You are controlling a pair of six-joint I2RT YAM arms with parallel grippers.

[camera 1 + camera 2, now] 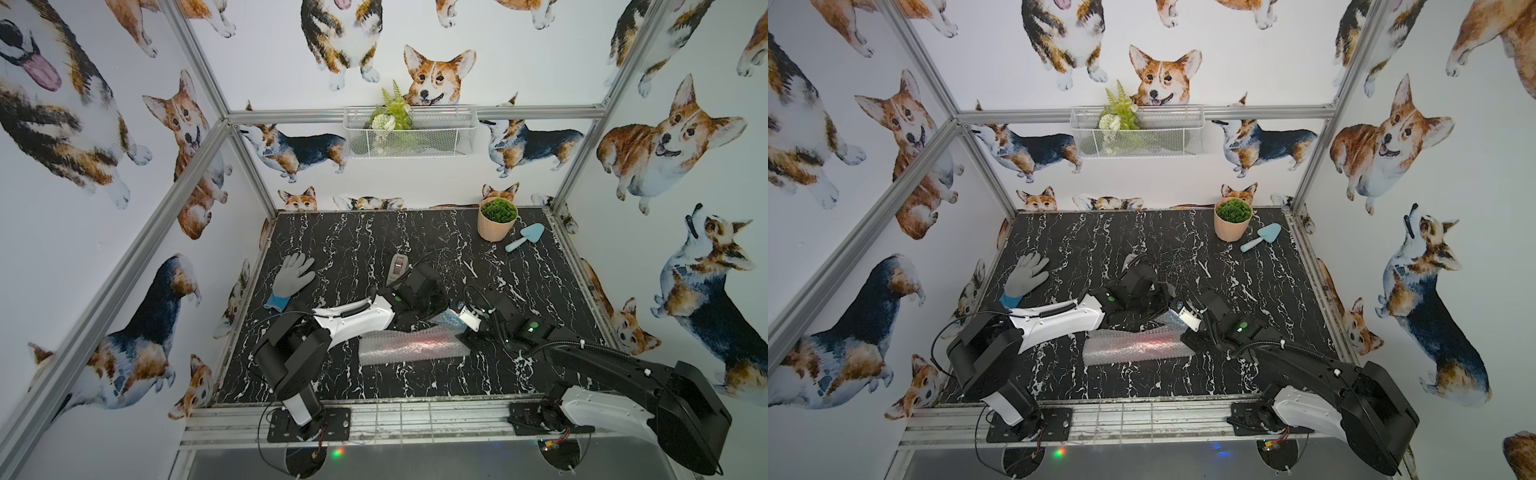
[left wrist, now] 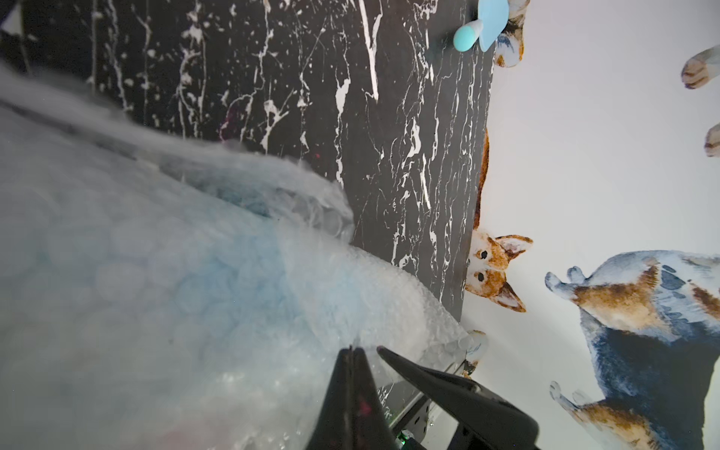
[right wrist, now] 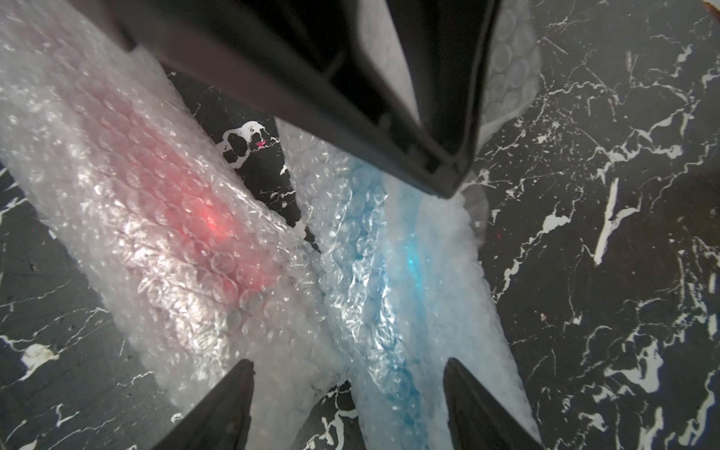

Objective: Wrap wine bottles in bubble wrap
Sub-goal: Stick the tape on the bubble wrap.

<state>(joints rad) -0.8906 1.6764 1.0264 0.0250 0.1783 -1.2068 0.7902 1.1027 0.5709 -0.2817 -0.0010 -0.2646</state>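
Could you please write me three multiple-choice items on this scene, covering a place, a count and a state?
1. The trowel lies: A) beside the pot; B) inside it; C) under it.
2. Bottles in view: A) one; B) two; C) four.
3. The right gripper is: A) shut on the trowel; B) shut on the pot; C) open.

Key:
1 A: it rests on the table next to the pot.
2 B: a red bottle and a blue bottle show through wrap.
3 C: its jaws stand wide apart over the blue bottle.
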